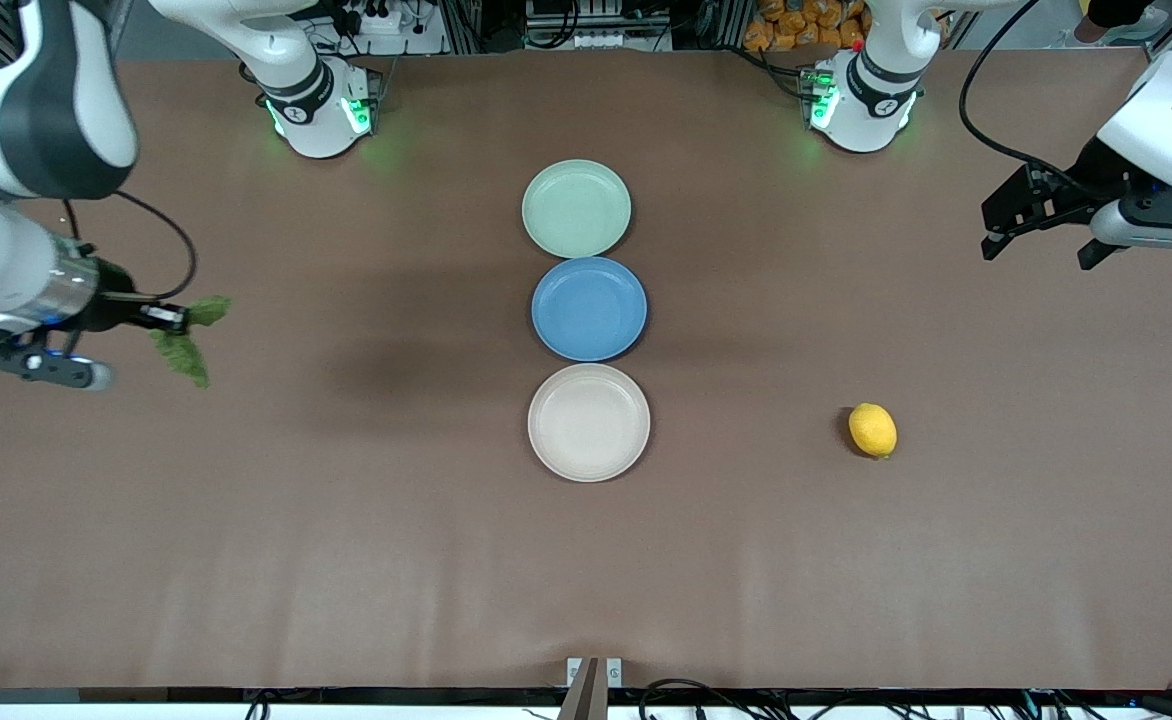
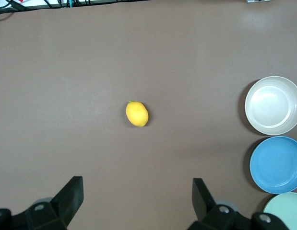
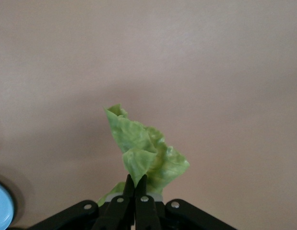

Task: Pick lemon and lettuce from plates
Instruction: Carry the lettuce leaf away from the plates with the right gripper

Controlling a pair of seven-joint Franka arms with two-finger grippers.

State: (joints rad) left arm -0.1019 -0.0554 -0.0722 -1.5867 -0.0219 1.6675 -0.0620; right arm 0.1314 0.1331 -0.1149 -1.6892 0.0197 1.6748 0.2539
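The lemon [image 1: 873,430] lies on the bare table toward the left arm's end, level with the cream-white plate [image 1: 589,422]; it also shows in the left wrist view [image 2: 137,114]. The mint green plate [image 1: 577,208] and the cream-white plate hold nothing. My left gripper [image 1: 1040,250] is open and empty, up in the air over the table's edge at the left arm's end. My right gripper [image 1: 181,318] is shut on the lettuce [image 1: 186,345], holding it above the table at the right arm's end. In the right wrist view the lettuce [image 3: 146,153] sticks out from between the fingertips.
A blue plate [image 1: 589,308] sits between the mint green and cream-white plates in a row along the table's middle. The three plates show at the edge of the left wrist view, with the cream-white one [image 2: 273,105] nearest the lemon.
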